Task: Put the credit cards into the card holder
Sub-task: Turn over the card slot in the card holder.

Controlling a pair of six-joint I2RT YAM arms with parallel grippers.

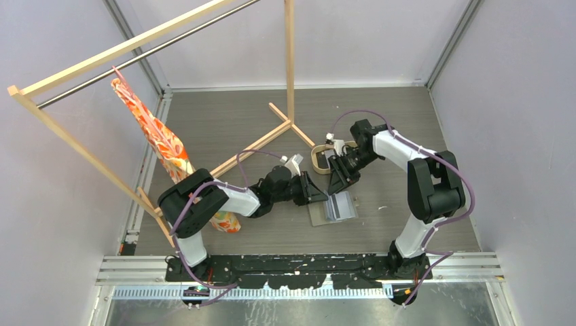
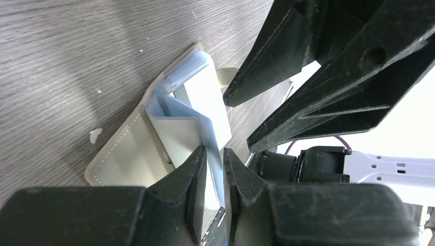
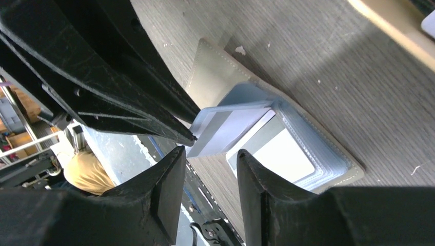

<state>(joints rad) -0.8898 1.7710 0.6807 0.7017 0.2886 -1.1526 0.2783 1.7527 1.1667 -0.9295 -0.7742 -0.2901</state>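
Observation:
The grey card holder (image 1: 314,214) lies open on the table; it also shows in the left wrist view (image 2: 123,154) and the right wrist view (image 3: 215,72). Its clear plastic sleeves (image 3: 308,148) are fanned out, with a whitish card (image 3: 279,154) lying flat among them. My left gripper (image 1: 318,193) (image 2: 214,151) is shut on one lifted clear sleeve (image 2: 179,123), holding it up from the holder. My right gripper (image 1: 337,183) (image 3: 210,154) is open and empty, just above the holder, close to the left fingertips (image 3: 179,130).
An oval wood-rimmed tray (image 1: 316,157) sits just behind the holder; its rim (image 3: 390,25) and a whitish card corner (image 3: 430,23) show in the right wrist view. A wooden clothes rack (image 1: 289,68) with an orange patterned cloth (image 1: 163,146) stands at left.

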